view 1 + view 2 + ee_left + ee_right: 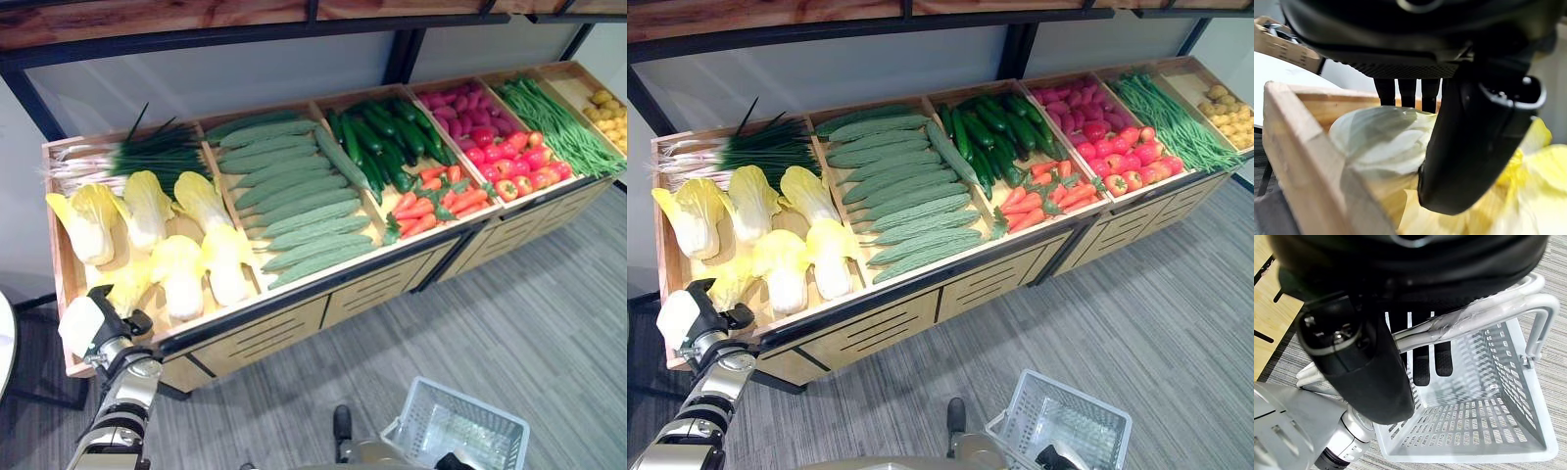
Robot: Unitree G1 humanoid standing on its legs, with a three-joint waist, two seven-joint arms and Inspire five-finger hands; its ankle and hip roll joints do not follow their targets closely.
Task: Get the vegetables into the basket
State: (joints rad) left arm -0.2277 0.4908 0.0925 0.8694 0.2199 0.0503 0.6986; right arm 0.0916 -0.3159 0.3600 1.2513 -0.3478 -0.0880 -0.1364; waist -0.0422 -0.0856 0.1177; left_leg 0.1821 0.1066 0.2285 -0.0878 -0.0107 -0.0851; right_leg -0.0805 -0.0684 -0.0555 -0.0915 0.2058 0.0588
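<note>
A wooden stand (294, 294) holds bins of vegetables: yellow-white cabbages (181, 279), pale green cucumbers (294, 211), dark cucumbers (382, 147), carrots (431, 206) and red peppers (514, 166). My left hand (113, 318) hovers at the stand's front left corner, over the cabbage bin. In the left wrist view its fingers (1405, 90) reach out sideways beside a cabbage (1381, 142), without holding it. My right hand (1361, 367) is curled round the handle (1484, 318) of a pale grey mesh basket (460, 431), which hangs empty low in front of the stand.
Spring onions (147, 157) lie behind the cabbages. Purple roots (465, 108), green beans (558, 122) and yellow potatoes (607, 113) fill the far right bins. The bin's wooden wall (1298, 147) rises close beside my left hand. Grey floor lies in front.
</note>
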